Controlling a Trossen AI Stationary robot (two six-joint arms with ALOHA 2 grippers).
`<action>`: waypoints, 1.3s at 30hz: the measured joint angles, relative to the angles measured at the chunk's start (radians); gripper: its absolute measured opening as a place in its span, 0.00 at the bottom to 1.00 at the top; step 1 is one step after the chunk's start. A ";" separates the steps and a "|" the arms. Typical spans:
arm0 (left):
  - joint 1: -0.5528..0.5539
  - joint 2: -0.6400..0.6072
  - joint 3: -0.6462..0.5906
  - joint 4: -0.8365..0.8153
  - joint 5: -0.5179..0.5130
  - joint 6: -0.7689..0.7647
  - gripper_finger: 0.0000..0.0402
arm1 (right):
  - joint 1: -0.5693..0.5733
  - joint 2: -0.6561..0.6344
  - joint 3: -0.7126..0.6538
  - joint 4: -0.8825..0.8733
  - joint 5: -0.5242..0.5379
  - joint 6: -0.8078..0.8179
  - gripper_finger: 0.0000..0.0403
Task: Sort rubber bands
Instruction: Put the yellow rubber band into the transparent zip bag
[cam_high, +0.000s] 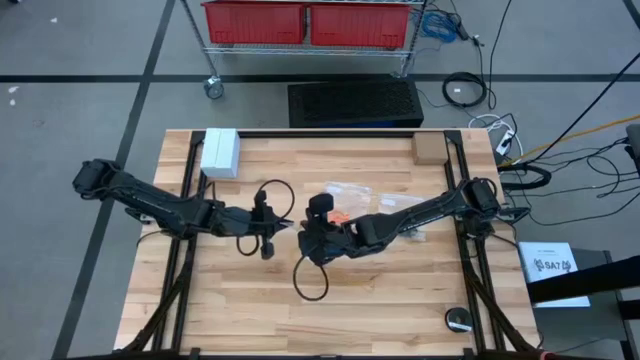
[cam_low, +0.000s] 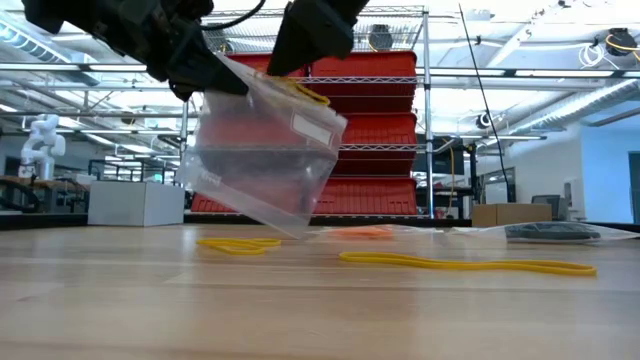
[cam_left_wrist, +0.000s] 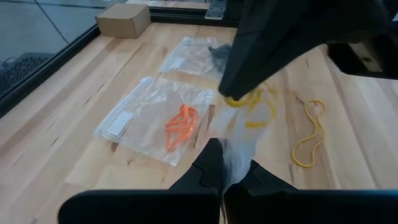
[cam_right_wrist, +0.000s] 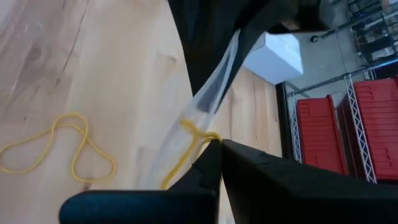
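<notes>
Above the pale wooden table (cam_low: 300, 300), the left end effector (cam_low: 205, 72) grips a clear plastic bag (cam_low: 262, 160) while the right end effector (cam_right_wrist: 216, 148) pinches a thin yellow rubber band (cam_right_wrist: 189, 146) at its mouth.

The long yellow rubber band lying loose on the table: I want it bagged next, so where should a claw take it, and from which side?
Judging by the low view, the long yellow rubber band lies flat and stretched out, with bare wood around it. Best come straight down from above and pinch across one strand near its middle, where the loop looks narrow; a sideways approach would probably just push it along the table.
</notes>
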 joint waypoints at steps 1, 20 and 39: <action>0.004 0.000 0.000 -0.002 0.000 -0.002 0.00 | -0.002 0.000 0.000 0.009 -0.004 0.000 0.00; 0.018 0.000 0.000 -0.013 -0.001 -0.050 0.00 | -0.001 -0.002 0.000 0.012 -0.042 0.054 0.00; 0.018 0.000 0.000 -0.002 -0.001 -0.055 0.00 | -0.047 0.005 0.000 -0.015 -0.146 0.217 0.00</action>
